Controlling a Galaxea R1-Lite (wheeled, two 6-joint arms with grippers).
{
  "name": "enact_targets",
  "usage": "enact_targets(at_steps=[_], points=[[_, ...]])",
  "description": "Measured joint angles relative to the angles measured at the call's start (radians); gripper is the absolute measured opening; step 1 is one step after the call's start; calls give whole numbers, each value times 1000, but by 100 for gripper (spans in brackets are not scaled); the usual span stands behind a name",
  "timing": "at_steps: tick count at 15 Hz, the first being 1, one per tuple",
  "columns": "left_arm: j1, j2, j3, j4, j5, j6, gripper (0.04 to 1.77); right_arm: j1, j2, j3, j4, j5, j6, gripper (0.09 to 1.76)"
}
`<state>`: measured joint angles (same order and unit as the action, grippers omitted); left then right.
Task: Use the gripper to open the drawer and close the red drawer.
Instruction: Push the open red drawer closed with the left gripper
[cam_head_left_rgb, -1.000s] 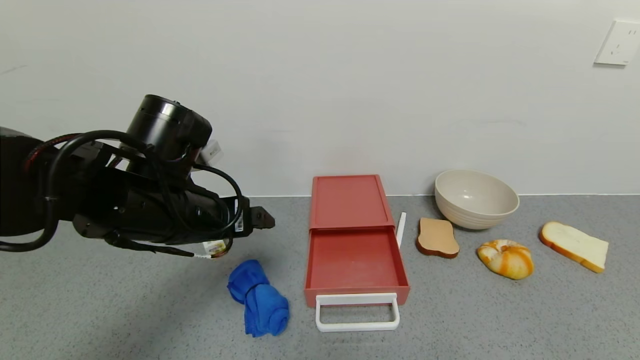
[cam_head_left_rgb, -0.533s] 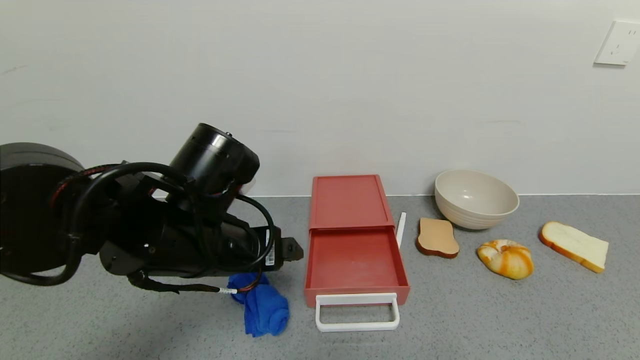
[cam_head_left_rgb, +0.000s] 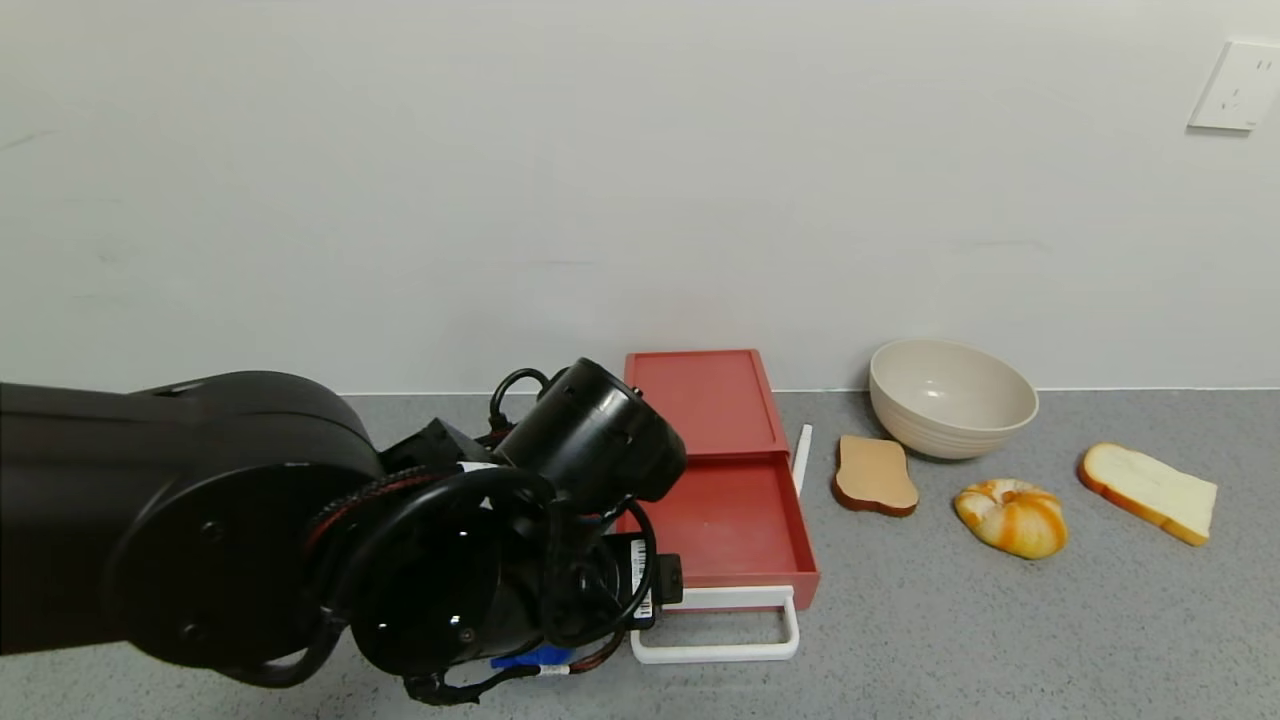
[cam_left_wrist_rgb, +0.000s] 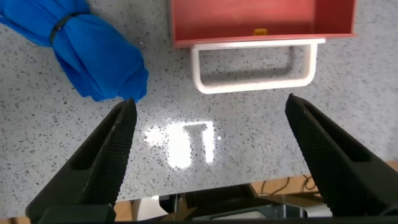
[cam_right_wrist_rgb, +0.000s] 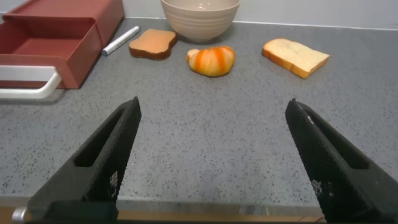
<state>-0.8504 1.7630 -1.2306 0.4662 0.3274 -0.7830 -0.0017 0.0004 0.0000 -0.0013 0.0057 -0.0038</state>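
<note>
**Left tool poised before the open red drawer's handle**

The flat salmon-red plastic drawer box (cam_head_left_rgb: 700, 400) sits on the grey speckled counter (cam_head_left_rgb: 1000, 640) against the white wall, its sliding tray (cam_head_left_rgb: 735, 520) drawn out towards the robot and empty apart from a small orange speck seen in the left wrist view. The white rectangular loop handle (cam_left_wrist_rgb: 252, 65) projects from the tray's front edge and lies flat just above the counter.

The left tool (cam_left_wrist_rgb: 208, 155) hangs in front of the handle, short of it, fingers spread wide, but narrower than the handle loop, and holding nothing. The right tool (cam_right_wrist_rgb: 211, 155), well apart from the drawer on the bowl side, is likewise spread wide and empty.

Judgement on handling: the box appears light, rigid and smooth. A push on the tray may slide the whole box, though the wall behind it should stop that. The handle's front bar looks the soundest contact point: stiff, and centred on the tray. An off-centre push risks skewing the tray in its runners.

A crumpled blue cloth (cam_left_wrist_rgb: 87, 53) lies beside the drawer's front corner, clear of the handle. A cream bowl (cam_head_left_rgb: 950, 398) stands on the drawer's far side.
</note>
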Motion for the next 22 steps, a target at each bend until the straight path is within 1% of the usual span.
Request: enact_targets(at_steps=[2,3,5,7,8,10,13,17,22], points=[[-21,18,22,-23,39,-19,172,0,0,0,0,0,0,171],[-36,23,41,-52,51,-30,172,0,0,0,0,0,0,171],[-75,30,103,-139,75,-37,172,0,0,0,0,0,0,171],[-116,42,162,-225,129,-40,172,0,0,0,0,-1,0,171],[-133,52,183,-247,148,-40,172,0,0,0,0,0,0,171],[-157,75,202,-262,159,-42,172,0,0,0,0,0,0,171],[-177,127,194,-267,161,-67,172,0,0,0,0,0,0,171],[-216,192,137,-267,162,-86,172,0,0,0,0,0,0,171],[-230,251,81,-253,161,-117,172,0,0,0,0,0,0,171]])
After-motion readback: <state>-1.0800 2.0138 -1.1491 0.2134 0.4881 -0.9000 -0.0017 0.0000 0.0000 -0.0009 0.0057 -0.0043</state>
